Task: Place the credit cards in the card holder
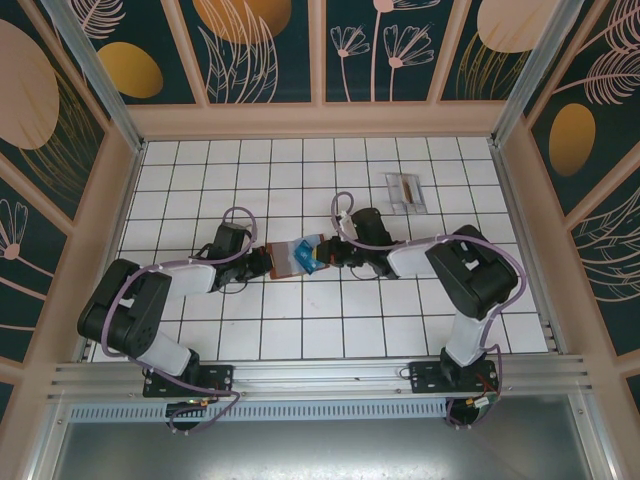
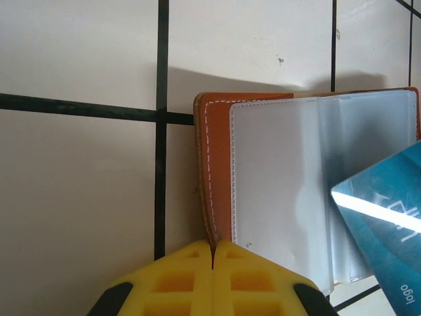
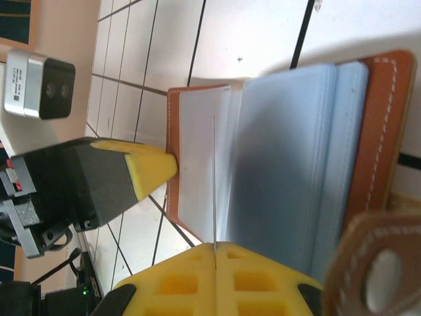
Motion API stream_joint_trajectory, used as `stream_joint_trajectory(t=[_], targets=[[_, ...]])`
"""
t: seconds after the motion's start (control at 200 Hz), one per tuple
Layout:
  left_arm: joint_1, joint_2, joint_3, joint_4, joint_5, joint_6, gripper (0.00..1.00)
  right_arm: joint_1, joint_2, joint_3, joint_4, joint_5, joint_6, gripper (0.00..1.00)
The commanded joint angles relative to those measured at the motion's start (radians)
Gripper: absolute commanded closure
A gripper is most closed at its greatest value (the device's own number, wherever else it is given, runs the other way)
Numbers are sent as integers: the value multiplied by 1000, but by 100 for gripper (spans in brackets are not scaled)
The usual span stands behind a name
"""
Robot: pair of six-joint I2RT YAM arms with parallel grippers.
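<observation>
Two grips we see: our left pincer (image 2: 212, 249) pinches the open card holder's (image 2: 276, 197) leather edge; our right pincer (image 3: 215, 247) clamps a blue credit card (image 2: 388, 217) just above it.

The left gripper (image 2: 212, 253) had its yellow pads pressed together, pinching the brown stitched leather edge of the card holder (image 2: 276, 184). The holder lay open on the white tiled tabletop (image 2: 79, 197), pale sleeves facing up. A blue credit card (image 2: 388, 217) slanted across the sleeves' right side.
</observation>
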Motion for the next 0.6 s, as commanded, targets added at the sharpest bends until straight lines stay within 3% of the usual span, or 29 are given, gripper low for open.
stream_joint_trajectory(t=[0.0,0.591], targets=[[-8,23,13,-26,-13,20,97,7,42,34,-8,17,9,100],[-8,9,-5,-14,-28,21,99,-5,73,37,18,31,37,100]])
